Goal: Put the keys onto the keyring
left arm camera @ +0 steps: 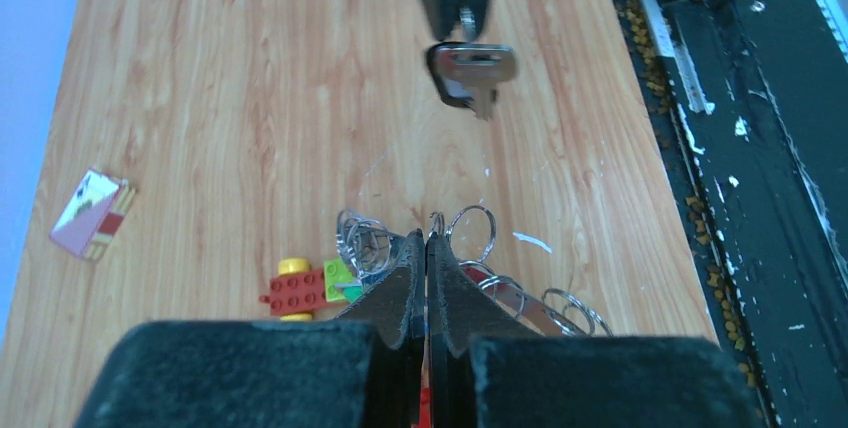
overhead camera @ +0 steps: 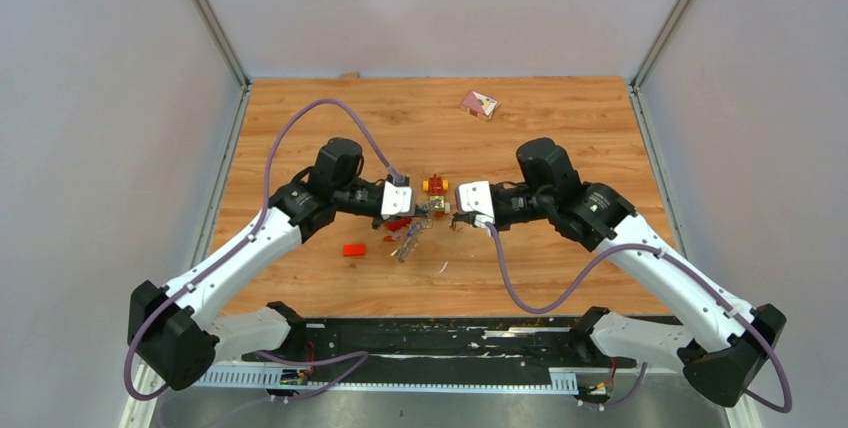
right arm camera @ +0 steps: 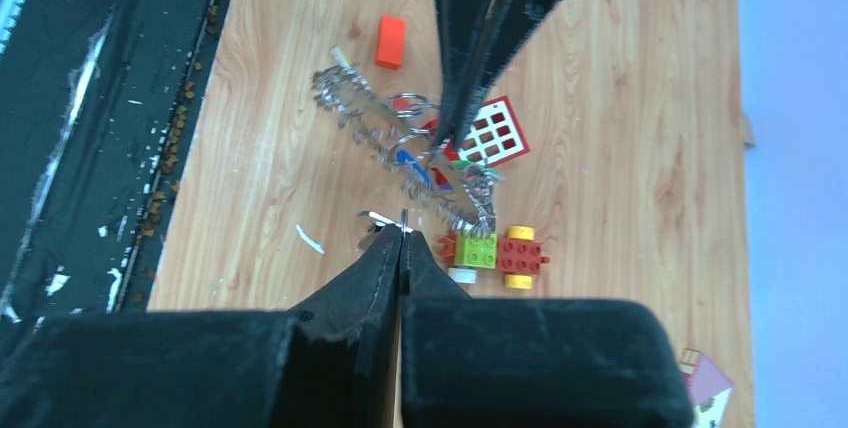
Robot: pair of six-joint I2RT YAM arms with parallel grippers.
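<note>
My left gripper (overhead camera: 416,211) is shut on the keyring; a thin wire loop (left arm camera: 437,220) sticks out past its tips (left arm camera: 428,240). The keyring (right arm camera: 372,120) is a grey coil of thin wire loops that hangs from those fingers (right arm camera: 470,58) down to the table, with loose rings (left arm camera: 472,229) beside it. My right gripper (overhead camera: 456,218) is shut on a silver key with a dark head (left arm camera: 472,64), held just in front of the left tips. In the right wrist view only the key's thin edge (right arm camera: 403,220) shows at its tips (right arm camera: 402,236).
A red-and-green toy car (overhead camera: 435,185) with yellow wheels stands just behind the grippers. A red brick (overhead camera: 354,249) lies left of the keyring, and a red window piece (right arm camera: 495,133) lies under it. A pink card (overhead camera: 478,103) lies at the back. The black rail (overhead camera: 440,338) runs along the near edge.
</note>
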